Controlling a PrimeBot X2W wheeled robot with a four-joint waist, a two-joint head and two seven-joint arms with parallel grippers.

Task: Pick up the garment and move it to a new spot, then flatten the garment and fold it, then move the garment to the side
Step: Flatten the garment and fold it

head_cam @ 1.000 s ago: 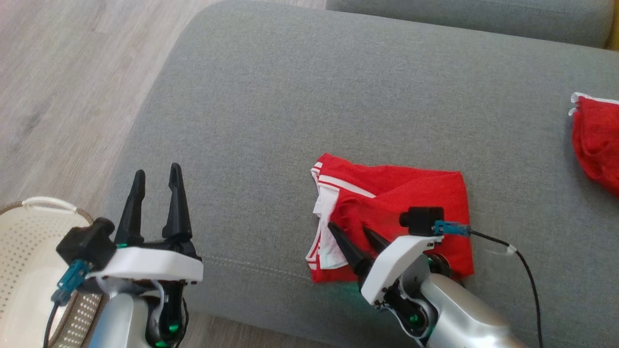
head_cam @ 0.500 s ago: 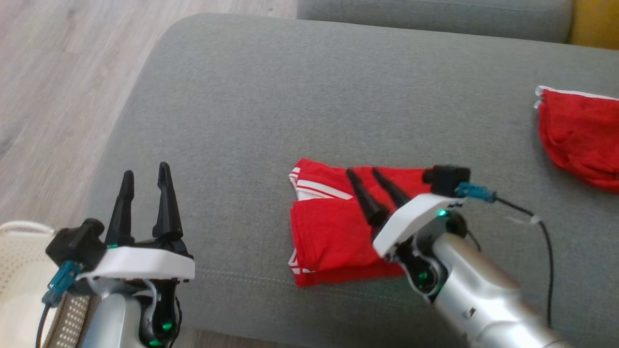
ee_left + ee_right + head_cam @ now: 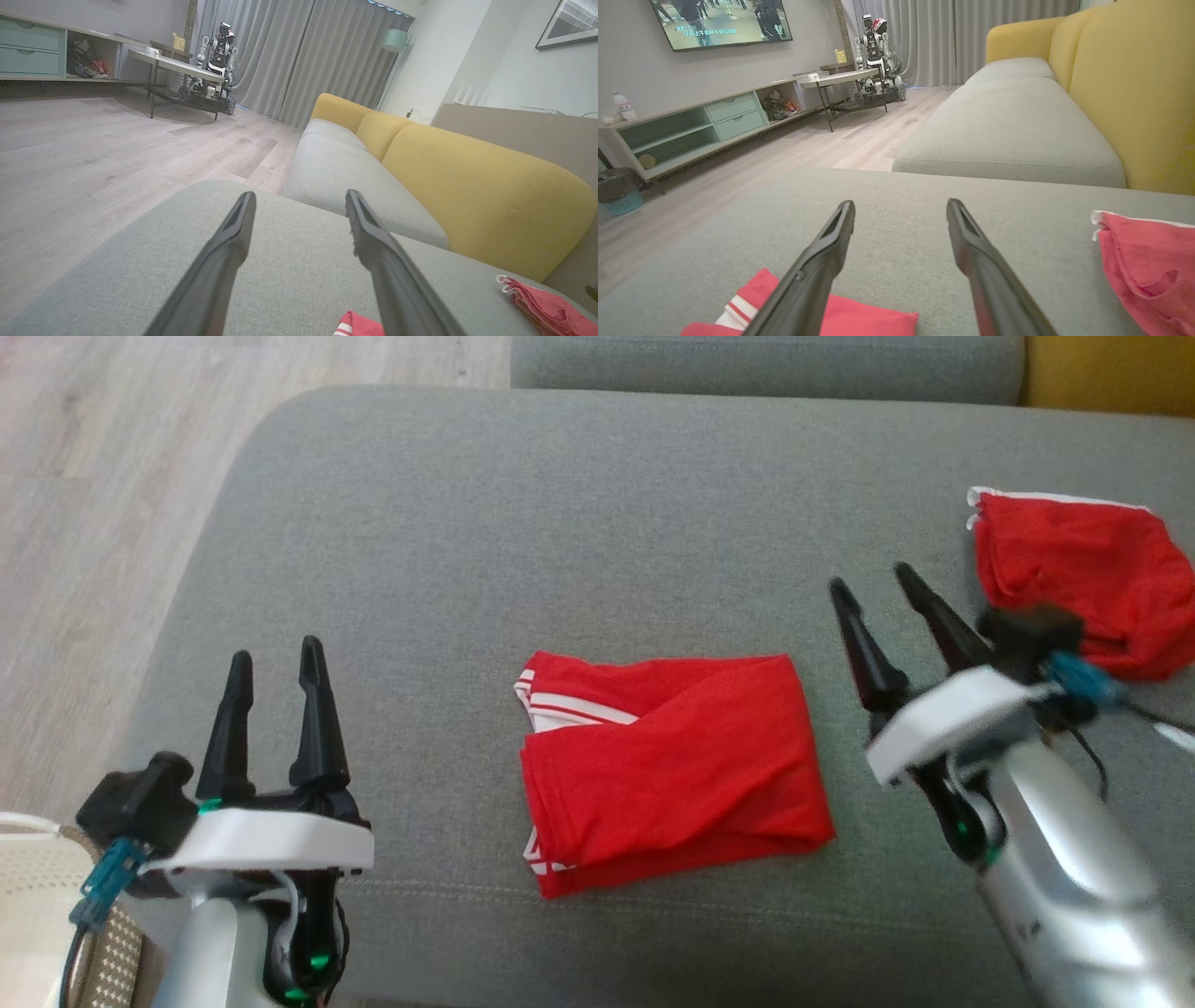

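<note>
A red garment with white stripes lies folded into a rough rectangle on the grey sofa cushion. Its striped corner shows in the left wrist view, and its far edge in the right wrist view. My right gripper hovers open to the right of it, empty, with the fingers apart. At the lower left my left gripper stands open and empty over the cushion's front corner.
A second red garment lies crumpled at the cushion's right end. A white perforated basket sits on the wooden floor at the lower left. A yellow sofa back rises behind; another cushion adjoins beyond.
My right gripper has lifted away from the folded garment and swung off to its right, jaws still wide. The head camera has shifted, sliding the scene leftward. The left gripper moves slowly.
</note>
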